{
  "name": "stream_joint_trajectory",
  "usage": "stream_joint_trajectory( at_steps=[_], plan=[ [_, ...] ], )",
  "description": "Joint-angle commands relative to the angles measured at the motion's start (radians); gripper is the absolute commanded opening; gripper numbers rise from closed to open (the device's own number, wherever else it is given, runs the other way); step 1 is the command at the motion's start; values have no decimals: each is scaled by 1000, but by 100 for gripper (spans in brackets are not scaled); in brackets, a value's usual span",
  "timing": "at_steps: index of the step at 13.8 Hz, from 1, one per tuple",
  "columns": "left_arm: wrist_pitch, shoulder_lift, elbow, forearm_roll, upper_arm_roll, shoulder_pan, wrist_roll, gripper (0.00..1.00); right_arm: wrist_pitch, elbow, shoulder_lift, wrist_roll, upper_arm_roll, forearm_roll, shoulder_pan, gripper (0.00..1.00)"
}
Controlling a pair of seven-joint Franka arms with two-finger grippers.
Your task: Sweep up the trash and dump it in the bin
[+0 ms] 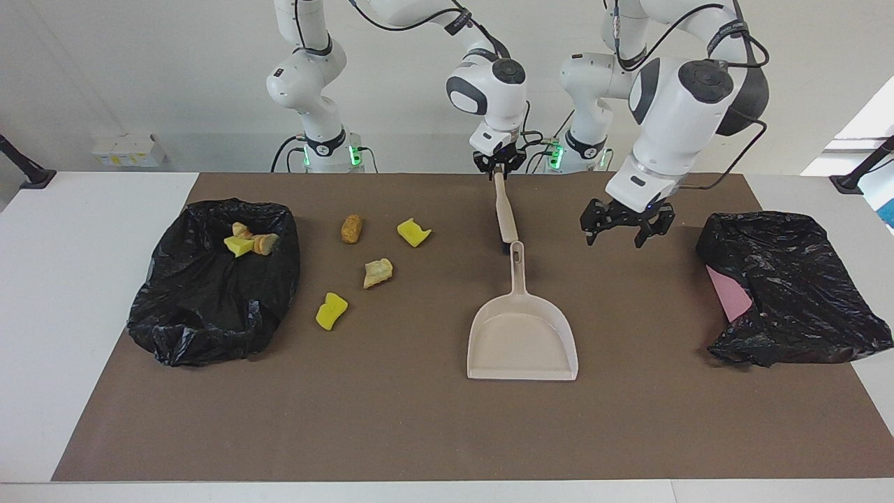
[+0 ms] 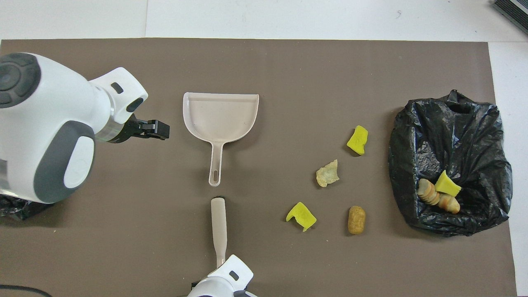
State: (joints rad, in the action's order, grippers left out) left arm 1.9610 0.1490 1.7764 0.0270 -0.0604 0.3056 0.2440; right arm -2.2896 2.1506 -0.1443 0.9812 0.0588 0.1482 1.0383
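Observation:
Four pieces of trash lie loose on the brown mat: a yellow sponge [image 1: 414, 232] [image 2: 302, 215], an orange-brown lump [image 1: 351, 228] [image 2: 356, 220], a tan lump [image 1: 378, 272] [image 2: 327, 173] and another yellow sponge [image 1: 331, 311] [image 2: 358, 140]. Three more pieces [image 1: 250, 242] [image 2: 439, 194] sit in the black-bagged bin [image 1: 209, 307] [image 2: 449, 132] at the right arm's end. My right gripper [image 1: 497, 166] is shut on the end of a beige brush handle [image 1: 504, 213] [image 2: 218, 222]. My left gripper [image 1: 625, 234] [image 2: 159, 130] hangs open over the mat beside the dustpan [image 1: 522, 342] [image 2: 220, 115].
A second black bag [image 1: 789, 286] with a pink sheet [image 1: 730, 293] showing under it lies at the left arm's end of the table. The dustpan's handle points at the brush. White table borders the mat [image 1: 419, 433] on three sides.

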Motion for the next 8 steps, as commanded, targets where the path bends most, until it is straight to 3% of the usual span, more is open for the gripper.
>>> stream_joint_trajectory(
  at_steps=[1,5,8],
  plan=[
    [94,55,32,7,17,73,49,100,9,12,52,48,1,-22,-12,0],
    [261,63,168,7,16,150,70,100,96,28,97,229,3,-128,-9,0],
    [291,63,199,7,16,181,73,100,113,132,188,306,3,-171,-15,0]
  ],
)
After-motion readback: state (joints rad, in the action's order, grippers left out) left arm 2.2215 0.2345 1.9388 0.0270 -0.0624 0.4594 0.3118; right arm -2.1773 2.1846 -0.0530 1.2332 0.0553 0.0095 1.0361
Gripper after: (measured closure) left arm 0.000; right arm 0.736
